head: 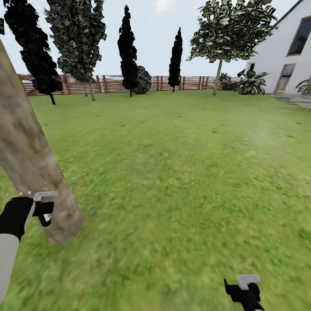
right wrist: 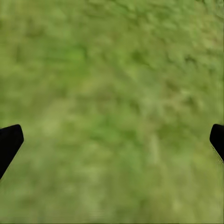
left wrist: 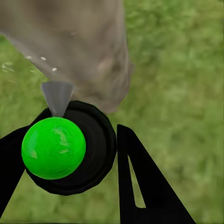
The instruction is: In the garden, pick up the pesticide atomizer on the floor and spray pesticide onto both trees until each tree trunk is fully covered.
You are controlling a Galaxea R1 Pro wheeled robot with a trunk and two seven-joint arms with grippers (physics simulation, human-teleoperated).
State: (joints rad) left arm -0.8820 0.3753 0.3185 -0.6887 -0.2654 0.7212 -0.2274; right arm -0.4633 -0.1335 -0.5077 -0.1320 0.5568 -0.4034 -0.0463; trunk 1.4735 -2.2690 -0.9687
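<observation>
A thick mottled beige-grey tree trunk (head: pixel 30 164) rises at the left, its base in the grass. My left gripper (head: pixel 43 211) sits right against its lower part. The left wrist view shows that gripper (left wrist: pixel 70 156) shut on the pesticide atomizer (left wrist: pixel 53 147), which has a bright green round top in a black ring. Its grey nozzle (left wrist: pixel 57 95) points at the trunk (left wrist: pixel 79 42). A few whitish specks (left wrist: pixel 43 58) of pesticide dot the bark. My right gripper (head: pixel 246 289) hangs low over the grass, open and with nothing in it; its fingertips (right wrist: pixel 9 142) are wide apart.
Green lawn (head: pixel 181 172) stretches ahead to a brown slat fence (head: pixel 108 84). Dark narrow trees (head: pixel 128 47) stand along the fence, and a pale-trunked leafy tree (head: pixel 218 75) stands far right. A white house (head: pixel 285 56) is at the right edge.
</observation>
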